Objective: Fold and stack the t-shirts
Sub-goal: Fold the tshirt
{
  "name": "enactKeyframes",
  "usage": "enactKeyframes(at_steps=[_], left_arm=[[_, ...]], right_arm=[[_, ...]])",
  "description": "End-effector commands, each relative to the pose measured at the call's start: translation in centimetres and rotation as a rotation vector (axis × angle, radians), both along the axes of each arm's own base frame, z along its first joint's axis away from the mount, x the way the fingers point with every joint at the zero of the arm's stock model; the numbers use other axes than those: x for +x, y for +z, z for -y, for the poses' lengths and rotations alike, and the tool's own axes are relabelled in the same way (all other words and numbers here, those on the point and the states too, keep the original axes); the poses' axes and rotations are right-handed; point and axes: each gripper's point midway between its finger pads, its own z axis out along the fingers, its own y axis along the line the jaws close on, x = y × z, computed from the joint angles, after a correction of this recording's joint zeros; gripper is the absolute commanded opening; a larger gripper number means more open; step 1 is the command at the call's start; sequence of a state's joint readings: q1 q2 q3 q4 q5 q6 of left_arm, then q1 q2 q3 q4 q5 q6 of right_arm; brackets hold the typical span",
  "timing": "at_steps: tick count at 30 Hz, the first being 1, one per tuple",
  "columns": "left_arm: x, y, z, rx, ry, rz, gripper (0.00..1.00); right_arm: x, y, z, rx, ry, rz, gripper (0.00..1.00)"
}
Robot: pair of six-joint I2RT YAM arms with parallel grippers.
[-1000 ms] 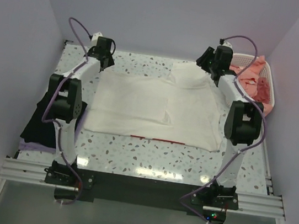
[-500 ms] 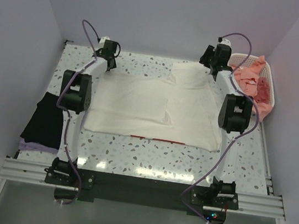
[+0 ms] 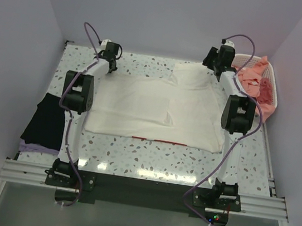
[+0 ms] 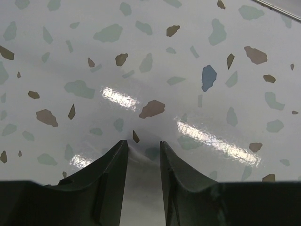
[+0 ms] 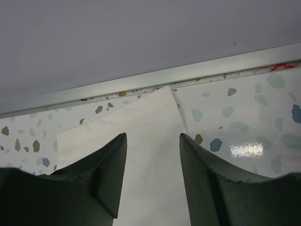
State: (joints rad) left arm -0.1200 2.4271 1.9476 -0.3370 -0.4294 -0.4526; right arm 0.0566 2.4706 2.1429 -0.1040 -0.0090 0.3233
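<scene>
Your cream-white t-shirt (image 3: 157, 111) lies spread flat across the middle of the bench (image 3: 134, 153) — your left fingers (image 4: 108, 174) stand apart, nothing between them, above bare bench near its far left corner, and your right fingers (image 5: 106, 165) stand spread over its far right flap, gripping nothing.

A glossy white terrazzo tabletop (image 3: 133, 155), speckled with grey, brown and blue chips, fills the middle of the overhead view and carries bright glints of light. Plain pale lavender walls (image 3: 169, 20) close it in at the back and on both sides. A thin aluminium strip (image 5: 188, 71) runs where the tabletop meets the back wall. A white lattice plastic basket (image 3: 272, 88) sits at the far right corner. Along the near edge lie a silver slotted rail (image 3: 24, 173) and a black plate (image 3: 146, 190).
</scene>
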Motion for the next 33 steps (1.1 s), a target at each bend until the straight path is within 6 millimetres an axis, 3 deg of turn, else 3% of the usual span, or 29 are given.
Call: enactKeyframes(at_steps=[1,9,18,26,33], left_arm=[[-0.3,0.9,-0.4,0.012,0.026,0.006,0.37],[-1.3,0.7,-0.4,0.028,0.028,-0.014,0.20],[-1.2,2.7,0.2,0.017,0.015,0.030,0.00],[-1.1,3.7,0.6,0.004,0.006,0.058,0.00],[-0.9,4.7,0.9,-0.011,-0.002,0.085,0.00]], right_arm=[[0.6,-0.6,1.0,0.013,-0.032,-0.009,0.52],[-0.1,-3.3,1.0,0.050,-0.057,-0.094,0.52],[0.0,-5.3,0.8,0.057,-0.062,-0.133,0.53],[0.7,-7.0,-0.1,0.105,-0.037,-0.149,0.54],[1.0,-7.1,-2.1,0.133,-0.001,-0.137,0.52]])
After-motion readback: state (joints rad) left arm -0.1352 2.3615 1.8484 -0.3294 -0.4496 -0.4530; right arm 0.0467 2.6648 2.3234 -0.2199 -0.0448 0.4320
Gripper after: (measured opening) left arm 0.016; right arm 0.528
